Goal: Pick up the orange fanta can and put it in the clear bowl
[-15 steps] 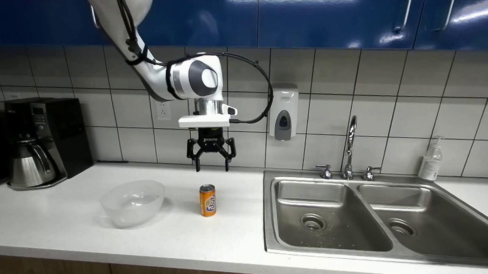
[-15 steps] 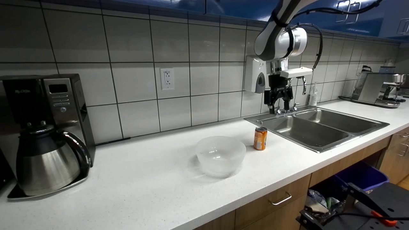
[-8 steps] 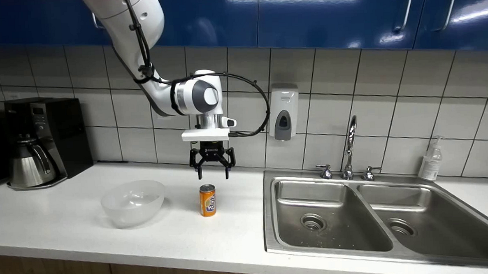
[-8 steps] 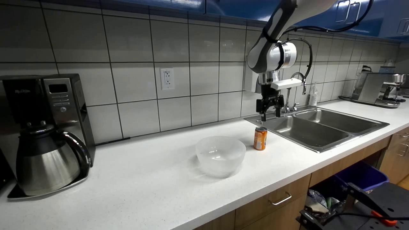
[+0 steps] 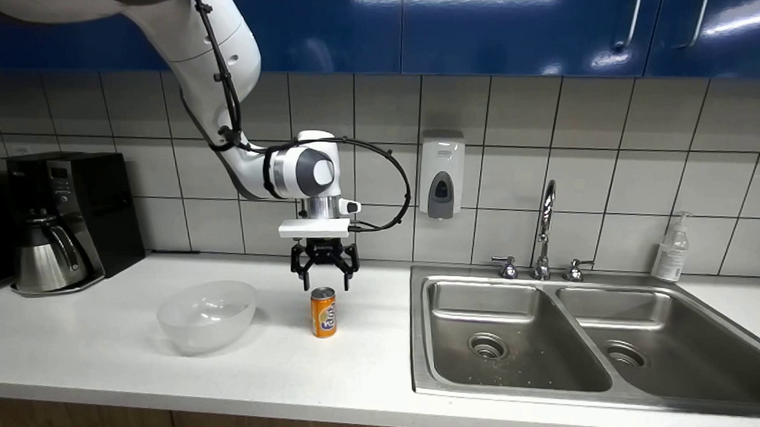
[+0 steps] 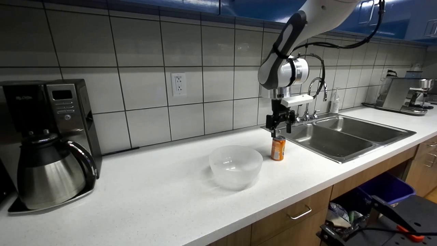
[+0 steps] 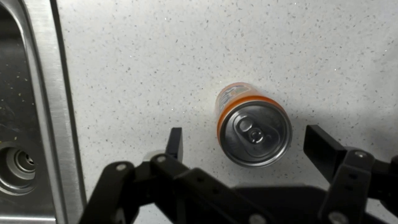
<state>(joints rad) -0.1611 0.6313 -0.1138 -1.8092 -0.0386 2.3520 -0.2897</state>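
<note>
The orange fanta can point(image 5: 323, 315) stands upright on the white counter in both exterior views point(image 6: 278, 150). My gripper point(image 5: 327, 286) is open and points down just above the can; it also shows in an exterior view point(image 6: 281, 133). In the wrist view, the can's silvery top point(image 7: 256, 137) lies between the open fingers of my gripper point(image 7: 244, 131), nearer the right finger point(image 7: 323, 149), and it looks untouched. The clear bowl point(image 5: 206, 320) sits on the counter beside the can, on the coffee maker's side point(image 6: 235, 171). The bowl is out of the wrist view.
A steel double sink point(image 5: 421, 340) with a faucet point(image 5: 545, 225) lies on the can's other side; its rim shows in the wrist view point(image 7: 59, 109). A coffee maker point(image 5: 91, 207) stands beyond the bowl. A soap dispenser point(image 5: 442, 175) hangs on the tiled wall.
My gripper has come down from well above the counter to just over the can, staying open. The can and the bowl have not moved.
</note>
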